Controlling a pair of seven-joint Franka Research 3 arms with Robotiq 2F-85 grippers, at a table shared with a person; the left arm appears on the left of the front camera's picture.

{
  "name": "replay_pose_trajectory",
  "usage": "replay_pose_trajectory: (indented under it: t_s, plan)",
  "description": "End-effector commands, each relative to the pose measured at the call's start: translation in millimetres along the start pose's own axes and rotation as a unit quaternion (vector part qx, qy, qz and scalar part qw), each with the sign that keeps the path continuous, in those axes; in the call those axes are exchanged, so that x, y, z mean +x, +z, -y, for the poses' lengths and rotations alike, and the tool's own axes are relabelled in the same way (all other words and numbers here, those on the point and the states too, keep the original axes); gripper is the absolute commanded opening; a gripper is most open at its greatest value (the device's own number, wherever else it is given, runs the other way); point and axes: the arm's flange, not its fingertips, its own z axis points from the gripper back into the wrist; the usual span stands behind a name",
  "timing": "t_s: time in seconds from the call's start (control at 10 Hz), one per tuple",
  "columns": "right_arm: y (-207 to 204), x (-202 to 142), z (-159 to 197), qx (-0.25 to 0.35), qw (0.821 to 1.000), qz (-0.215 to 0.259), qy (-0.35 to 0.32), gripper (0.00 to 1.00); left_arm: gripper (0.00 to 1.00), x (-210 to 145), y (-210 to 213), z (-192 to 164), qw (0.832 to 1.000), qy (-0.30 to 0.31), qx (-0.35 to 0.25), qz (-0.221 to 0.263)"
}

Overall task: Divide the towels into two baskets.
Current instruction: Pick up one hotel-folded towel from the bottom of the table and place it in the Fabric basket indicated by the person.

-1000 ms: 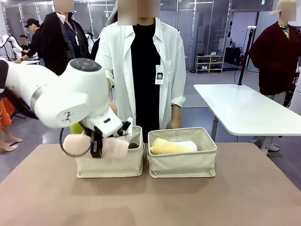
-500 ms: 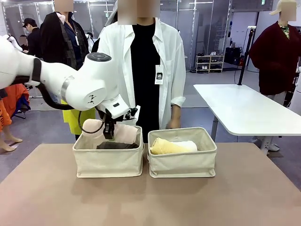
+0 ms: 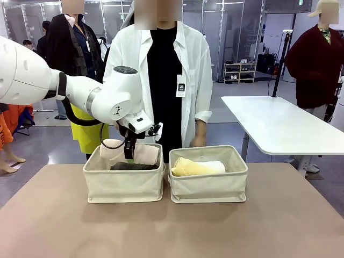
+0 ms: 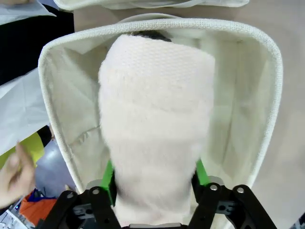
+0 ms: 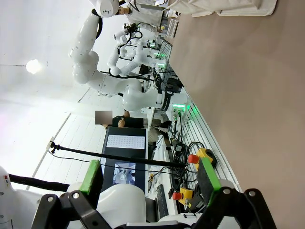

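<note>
Across the table in the front view, the left gripper (image 3: pixel 129 155) hangs over the left basket (image 3: pixel 124 184), at 9 o'clock from the right basket (image 3: pixel 208 183). The pink towel (image 3: pixel 144 153) lies along the left basket's top with the gripper's black fingers in front of its middle; whether the pads press it I cannot tell from here. A grey towel (image 3: pixel 131 166) lies under it, mostly hidden by the rim. The yellow towel (image 3: pixel 189 167) and white towel (image 3: pixel 217 166) lie in the right basket, half sunk behind its front wall. A person stands at 12 o'clock behind the baskets.

At the left wrist, the pink towel (image 4: pixel 155 119) runs from 6 to 12 o'clock between the green pads (image 4: pixel 109 179), which sit right beside its flanks over the open left basket (image 4: pixel 267 95). The roll bulges over the pads and hides the contact, so clamped or just let go cannot be told. A dark sliver at 12 o'clock is probably the grey towel. By my reading the roll is light, soft and squashy, not slippery or fragile; it is best taken across the middle, where it won't sag or unroll.

At the right wrist, the right gripper (image 5: pixel 150 176) stands wide apart and empty, aimed off the table toward equipment.
</note>
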Motion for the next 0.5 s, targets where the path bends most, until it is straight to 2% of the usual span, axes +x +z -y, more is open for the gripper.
replay_pose_trajectory:
  t_s: [0.0, 0.2, 0.4]
  plan:
    - [-4, -3, -2, -0.004, 1.000, 0.004, 0.003, 1.00, 1.00, -4, 10, -5, 1.000, 0.011, -0.011, 0.003]
    - [-4, -3, -2, -0.004, 1.000, 0.004, 0.003, 1.00, 1.00, -5, 10, -4, 0.999, 0.031, -0.011, -0.002]
    - [-4, -3, -2, -0.004, 1.000, 0.004, 0.003, 1.00, 1.00, -6, 13, 16, 0.998, 0.067, 0.008, -0.017]
